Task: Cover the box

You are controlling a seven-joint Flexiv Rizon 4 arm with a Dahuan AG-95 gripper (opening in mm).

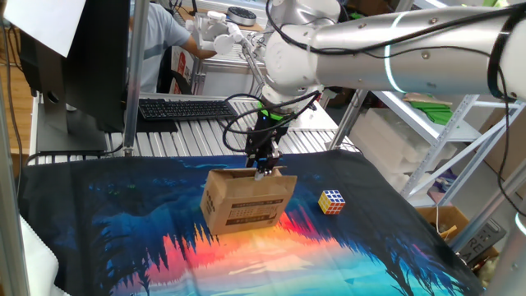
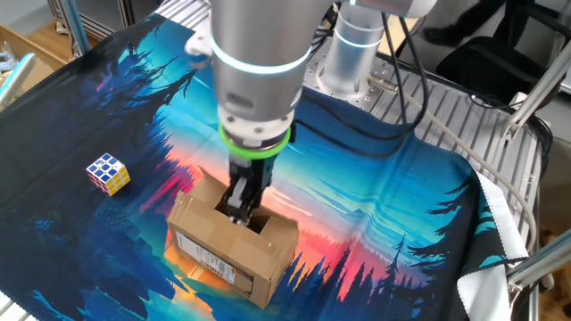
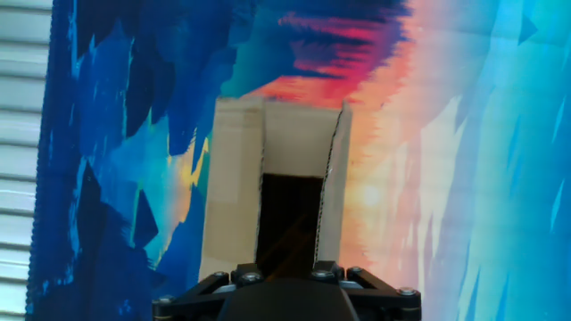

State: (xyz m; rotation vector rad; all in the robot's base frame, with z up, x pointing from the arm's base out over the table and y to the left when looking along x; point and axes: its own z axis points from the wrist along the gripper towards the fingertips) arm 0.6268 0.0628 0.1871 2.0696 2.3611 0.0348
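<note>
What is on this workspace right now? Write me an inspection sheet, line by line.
Surface: printed forest-sunset cloth spread over the table.
Job's things: brown cardboard box, top partly closed, a dark gap left in the hand view.
Clutter: Rubik's cube on the cloth, apart from the box.
Tool: tool pointing down at the box's opening; partly open.
Cables: black cables looped at the wrist.
Surroundings: keyboard, shelving, a seated person behind.

My arm reached out over the table; my gripper (image 2: 239, 207) pointed straight down, jaws partly open.
</note>
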